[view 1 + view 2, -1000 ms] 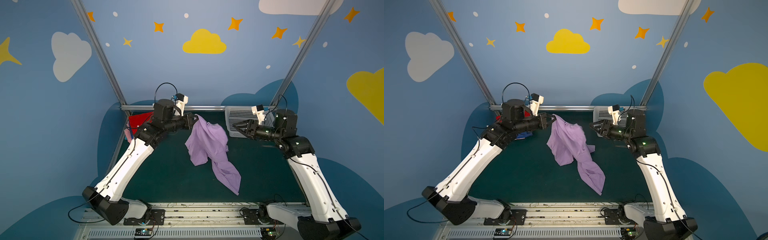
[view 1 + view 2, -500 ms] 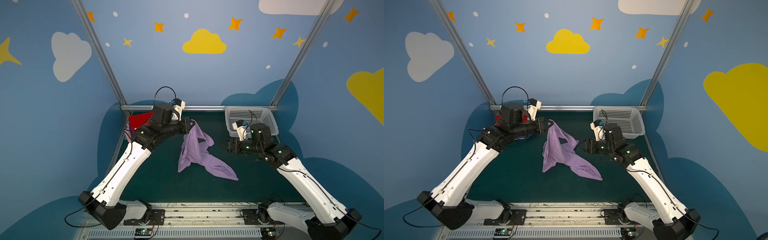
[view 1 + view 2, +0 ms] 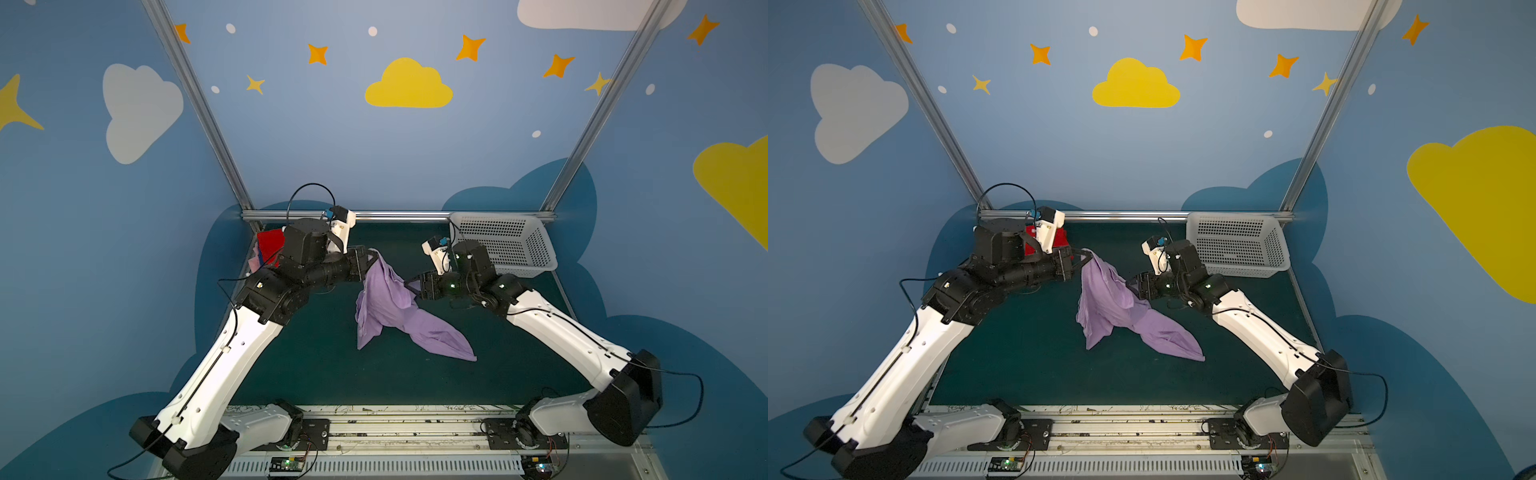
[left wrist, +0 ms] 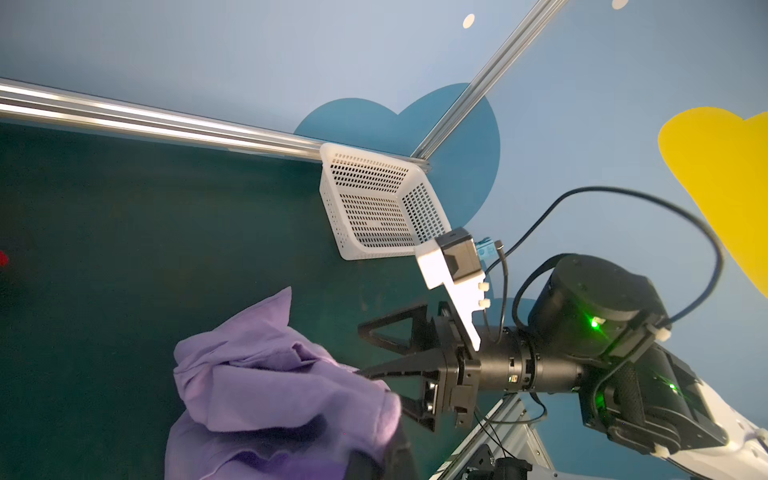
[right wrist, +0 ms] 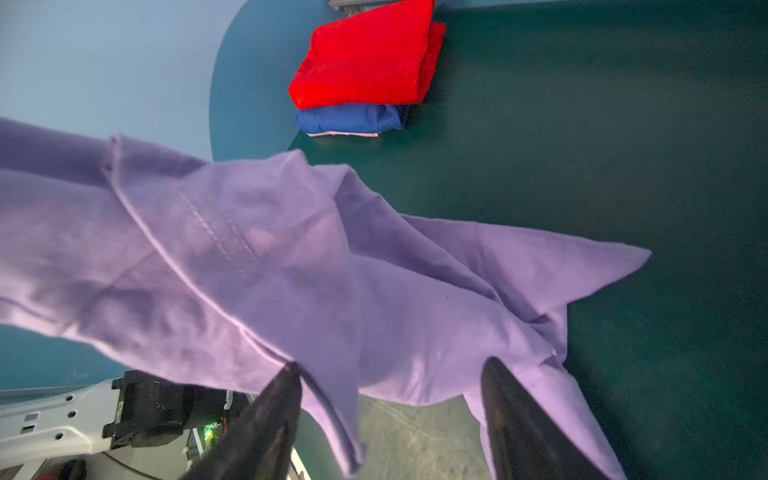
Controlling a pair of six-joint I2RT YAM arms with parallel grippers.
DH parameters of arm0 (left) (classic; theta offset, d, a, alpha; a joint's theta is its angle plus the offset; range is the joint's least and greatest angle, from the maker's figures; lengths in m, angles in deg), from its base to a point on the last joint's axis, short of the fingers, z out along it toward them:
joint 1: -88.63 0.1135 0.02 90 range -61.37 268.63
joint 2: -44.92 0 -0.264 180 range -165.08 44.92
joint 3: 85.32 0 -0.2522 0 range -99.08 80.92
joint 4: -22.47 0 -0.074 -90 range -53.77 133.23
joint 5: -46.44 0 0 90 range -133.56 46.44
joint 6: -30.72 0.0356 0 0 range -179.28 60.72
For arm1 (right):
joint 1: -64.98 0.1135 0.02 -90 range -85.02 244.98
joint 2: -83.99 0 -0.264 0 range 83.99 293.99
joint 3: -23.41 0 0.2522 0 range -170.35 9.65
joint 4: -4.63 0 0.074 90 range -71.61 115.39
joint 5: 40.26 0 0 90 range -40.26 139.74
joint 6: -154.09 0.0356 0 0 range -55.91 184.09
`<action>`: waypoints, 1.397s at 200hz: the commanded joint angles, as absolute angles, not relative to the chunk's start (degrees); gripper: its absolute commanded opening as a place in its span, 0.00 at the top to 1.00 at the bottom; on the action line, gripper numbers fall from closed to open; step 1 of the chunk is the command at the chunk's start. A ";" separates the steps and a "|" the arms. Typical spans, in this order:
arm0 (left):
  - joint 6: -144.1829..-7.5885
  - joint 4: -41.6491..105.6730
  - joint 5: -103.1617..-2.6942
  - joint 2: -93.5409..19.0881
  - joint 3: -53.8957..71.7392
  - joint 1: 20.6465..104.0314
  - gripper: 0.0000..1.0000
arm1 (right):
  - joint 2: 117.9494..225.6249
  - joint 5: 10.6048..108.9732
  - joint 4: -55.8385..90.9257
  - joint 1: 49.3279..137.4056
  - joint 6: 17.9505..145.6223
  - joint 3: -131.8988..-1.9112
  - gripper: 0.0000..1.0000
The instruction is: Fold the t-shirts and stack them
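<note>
At the far left back corner of the green mat (image 3: 316,374) sits the folded stack. In both top views my left arm covers most of it, leaving only a piece of the red t-shirt (image 3: 269,246) and a scrap of the pink t-shirt (image 3: 253,262). My right wrist view shows the stack whole: red on top, the blue t-shirt (image 5: 349,118) beneath it, and pink as a thin edge at the bottom.

My left gripper (image 3: 371,259) is clamped on an upper corner of the lavender t-shirt (image 3: 386,299) and holds that corner off the mat. The cloth hangs down from the corner, and its lower end lies on the mat, tapering to a point toward the near right. In my left wrist view the cloth drapes over my own fingers, so the pinch shows only from the top views.

My right gripper (image 3: 409,286) is at the shirt's right edge with its jaws spread. From the left wrist view, the lower finger meets a fold and the upper one is clear of the cloth. My right wrist view shows lavender cloth filling the space beyond both fingertips.

The white basket (image 3: 536,253) sits at the back right corner, apart from the shirt.
</note>
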State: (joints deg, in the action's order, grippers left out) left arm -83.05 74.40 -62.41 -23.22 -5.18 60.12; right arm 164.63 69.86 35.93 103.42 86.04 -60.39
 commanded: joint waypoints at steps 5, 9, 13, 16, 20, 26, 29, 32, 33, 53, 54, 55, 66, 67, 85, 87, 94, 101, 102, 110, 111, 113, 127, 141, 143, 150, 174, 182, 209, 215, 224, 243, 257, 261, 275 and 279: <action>-82.48 75.24 -61.01 -22.44 -4.33 60.12 0.96 | 167.42 78.65 29.38 104.45 90.14 -64.06 0.38; -82.48 75.25 -60.86 -22.50 -4.25 60.11 0.96 | 168.01 79.00 29.32 104.86 90.53 -64.41 0.38; -82.56 75.26 -60.67 -22.57 -4.17 60.10 0.96 | 168.56 79.23 29.52 105.33 90.85 -64.68 0.38; -82.59 75.28 -60.57 -22.66 -4.09 60.13 0.96 | 169.03 79.53 29.64 105.88 91.02 -64.99 0.38; -82.61 75.26 -60.41 -22.79 -4.13 60.23 0.96 | 169.37 79.61 29.69 106.26 91.19 -65.05 0.38; -82.73 75.26 -60.34 -22.97 -4.15 60.24 0.96 | 169.82 79.70 29.01 107.02 91.68 -65.01 0.38; -82.74 75.20 -60.34 -23.08 -4.23 60.30 0.96 | 169.99 79.75 28.64 107.33 91.97 -64.83 0.38; -82.75 75.17 -60.34 -23.17 -4.20 60.30 0.96 | 170.10 79.90 28.08 107.67 92.36 -64.61 0.37; -82.75 75.17 -60.26 -23.19 -4.18 60.31 0.96 | 170.20 79.94 27.81 107.77 92.50 -64.57 0.38; -82.74 75.08 -60.35 -23.72 -4.48 60.50 0.96 | 171.39 80.62 25.90 108.77 95.02 -63.68 0.42; -82.74 75.08 -60.39 -23.77 -4.49 60.54 0.96 | 171.50 80.60 25.88 108.80 95.11 -63.76 0.42; -82.74 75.08 -60.41 -23.88 -4.50 60.52 0.96 | 171.50 80.60 25.88 108.80 95.11 -63.76 0.42; -82.57 75.17 -60.49 -23.90 -4.68 60.61 0.96 | 172.37 79.73 27.51 108.68 95.36 -64.30 0.47; -82.57 75.17 -60.51 -23.90 -4.68 60.56 0.96 | 172.43 79.63 27.65 108.63 95.37 -64.28 0.48; -82.30 75.29 -60.46 -23.65 -4.69 60.76 0.96 | 172.59 78.35 28.31 107.46 96.62 -64.01 0.83; -82.24 75.37 -60.44 -23.62 -4.69 60.74 0.96 | 172.52 78.27 28.32 107.20 96.89 -63.94 0.89; -82.01 75.72 -59.94 -23.31 -4.57 60.80 0.96 | 172.20 78.38 28.31 106.25 97.82 -63.60 1.00; -81.80 76.30 -58.91 -22.97 -4.45 60.92 0.96 | 171.61 78.69 28.28 105.27 98.54 -63.33 1.00; -81.79 76.40 -58.75 -22.91 -4.44 60.93 0.96 | 171.53 78.76 28.39 104.99 98.58 -63.27 1.00; -81.53 77.31 -57.15 -22.52 -4.35 61.16 0.96 | 170.53 79.04 28.60 103.61 98.95 -62.96 1.00; -81.48 77.42 -56.81 -22.47 -4.34 61.23 0.96 | 170.37 79.07 28.73 103.50 98.97 -62.96 1.00; -81.40 77.69 -56.32 -22.38 -4.29 61.28 0.96 | 170.03 79.02 28.93 103.16 98.93 -62.89 1.00; -81.10 79.47 -51.24 -21.56 -4.09 62.03 0.96 | 167.34 78.79 31.19 100.28 98.51 -62.48 1.00; -80.81 80.16 -47.69 -20.36 -3.26 63.58 0.96 | 164.08 78.30 33.72 96.50 98.72 -61.83 1.00; -80.79 80.22 -47.27 -20.21 -3.10 63.89 0.96 | 163.53 78.30 34.09 95.82 98.72 -61.77 1.00; -80.81 80.26 -46.33 -19.78 -2.64 64.98 0.96 | 161.81 78.22 35.71 93.52 98.80 -61.64 1.00; -80.10 80.48 -45.23 -19.97 -2.26 67.78 0.96 | 155.75 76.59 39.97 86.12 100.53 -61.46 1.00; -79.81 80.48 -45.36 -20.72 -2.56 67.99 0.96 | 153.89 75.97 40.18 84.46 101.54 -61.28 1.00; -79.72 78.90 -47.98 -24.78 -3.12 68.17 0.96 | 150.81 77.56 37.14 84.27 106.08 -62.16 1.00; -79.96 78.57 -48.37 -25.82 -3.19 68.16 0.96 | 150.68 78.22 35.71 85.20 107.30 -62.11 1.00; -80.47 78.10 -49.18 -27.13 -3.11 68.15 0.96 | 150.65 77.86 34.52 87.34 108.47 -62.24 1.00; -81.90 76.66 -50.63 -29.27 -2.16 68.15 0.96 | 151.21 74.98 34.17 93.36 109.10 -62.44 1.00; -82.76 75.71 -51.44 -29.77 -0.86 68.21 0.96 | 152.03 75.01 32.40 95.94 110.61 -61.85 1.00; -82.90 75.62 -51.70 -29.87 -0.55 68.22 0.96 | 152.24 75.17 31.89 96.32 111.04 -61.65 1.00; -83.23 75.56 -51.65 -29.65 0.34 68.18 0.96 | 152.82 75.03 31.49 96.54 111.63 -61.37 1.00; -83.26 75.52 -51.60 -29.40 0.63 68.15 0.96 | 152.88 74.82 31.62 96.62 111.64 -61.37 1.00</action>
